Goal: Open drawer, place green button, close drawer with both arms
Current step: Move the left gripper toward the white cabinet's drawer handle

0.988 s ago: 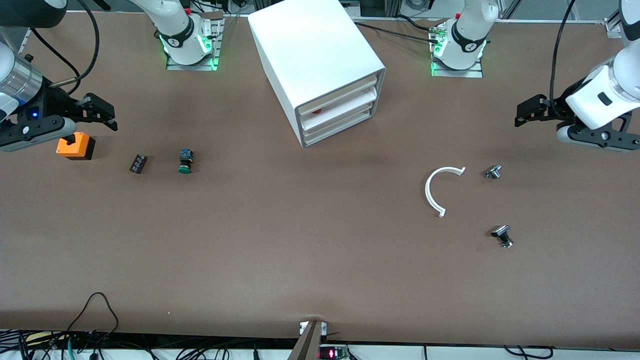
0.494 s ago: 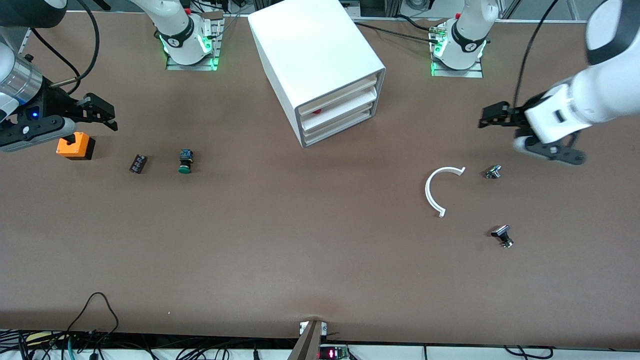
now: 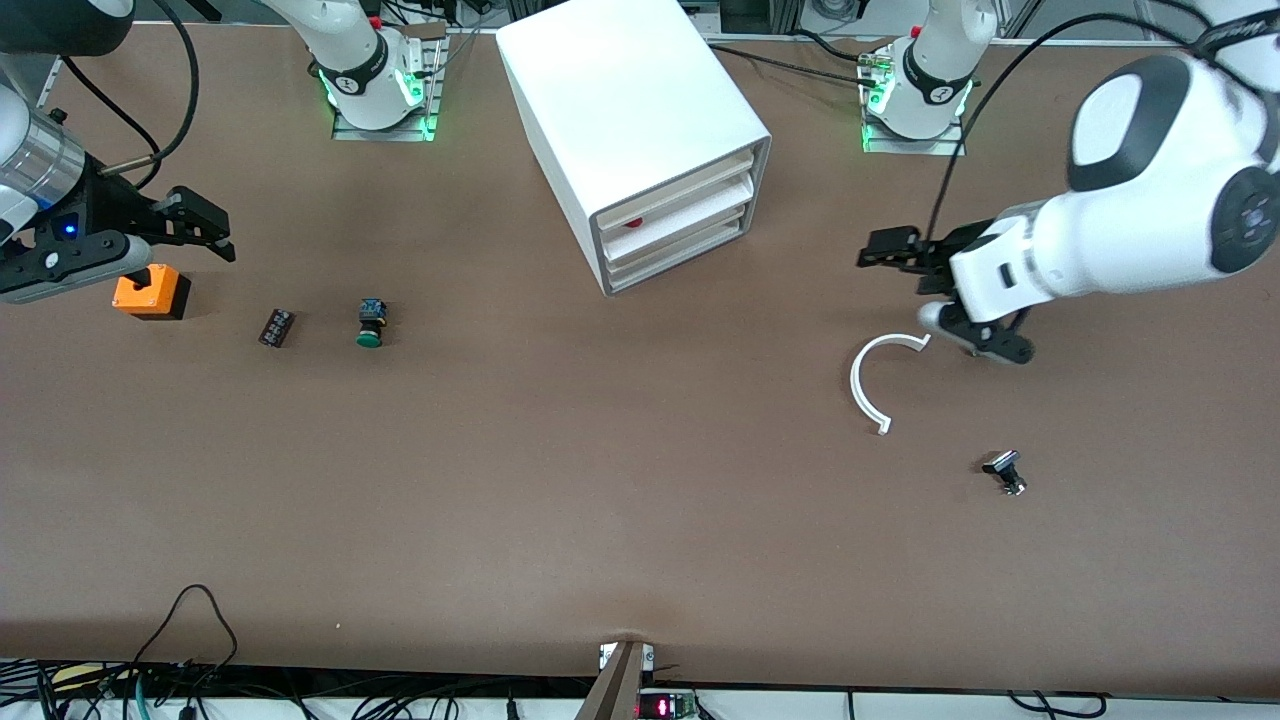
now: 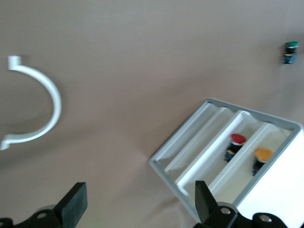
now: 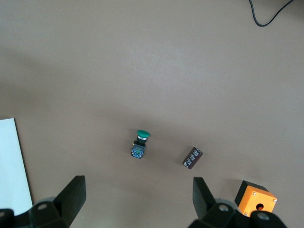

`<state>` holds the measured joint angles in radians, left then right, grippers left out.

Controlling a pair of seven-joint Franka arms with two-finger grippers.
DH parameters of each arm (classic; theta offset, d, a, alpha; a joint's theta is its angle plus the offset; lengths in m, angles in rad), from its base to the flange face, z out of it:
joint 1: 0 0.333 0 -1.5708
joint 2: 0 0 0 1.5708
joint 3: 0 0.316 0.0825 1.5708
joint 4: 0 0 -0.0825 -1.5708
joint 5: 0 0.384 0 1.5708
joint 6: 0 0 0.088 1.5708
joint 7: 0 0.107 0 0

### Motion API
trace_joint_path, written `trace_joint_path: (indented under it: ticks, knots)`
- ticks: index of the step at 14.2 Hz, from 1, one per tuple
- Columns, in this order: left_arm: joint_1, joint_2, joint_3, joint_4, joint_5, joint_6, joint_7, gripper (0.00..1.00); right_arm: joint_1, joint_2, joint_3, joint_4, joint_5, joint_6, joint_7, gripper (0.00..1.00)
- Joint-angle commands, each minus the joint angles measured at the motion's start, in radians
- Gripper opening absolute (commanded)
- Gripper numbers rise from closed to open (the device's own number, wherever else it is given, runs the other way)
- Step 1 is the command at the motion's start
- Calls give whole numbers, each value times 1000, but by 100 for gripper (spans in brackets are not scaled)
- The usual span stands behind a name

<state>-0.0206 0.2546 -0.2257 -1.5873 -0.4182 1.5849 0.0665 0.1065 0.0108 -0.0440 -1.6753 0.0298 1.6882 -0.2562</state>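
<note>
The white cabinet (image 3: 640,110) stands at the back middle, its three drawers shut. The bottom drawer (image 3: 680,257) also shows in the left wrist view (image 4: 190,135). The green-capped button (image 3: 371,323) lies on the table toward the right arm's end and shows in both the right wrist view (image 5: 139,144) and the left wrist view (image 4: 290,51). My left gripper (image 3: 880,250) is open and empty over the table between the cabinet's front and a white arc; its jaws (image 4: 138,204) stand wide apart. My right gripper (image 3: 212,228) is open and empty (image 5: 137,199) and waits over the orange cube.
An orange cube with a hole (image 3: 150,292) and a small black part (image 3: 276,327) lie beside the button. A white C-shaped arc (image 3: 865,380) and a small metal part (image 3: 1006,472) lie toward the left arm's end. A red and a yellow button sit in the upper drawers.
My left arm has swung in from the table's end toward the cabinet's front, and now covers the small metal part beside the arc. The right arm has not moved.
</note>
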Motion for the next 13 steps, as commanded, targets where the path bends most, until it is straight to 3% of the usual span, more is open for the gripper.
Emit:
trace_joint_path:
  ticks: [1,8,13]
  knots:
    - [-44,87,-1,15,-77,26,32,100,-2,9,3,26,-11,-22,-6,100]
    - [-143,254,-26,30,-143,44,203,100,-2,9,3,26,-11,-22,-6,100]
    - [-199,383,-34,92,-162,44,354,100,-2,9,3,26,-11,-21,-6,100]
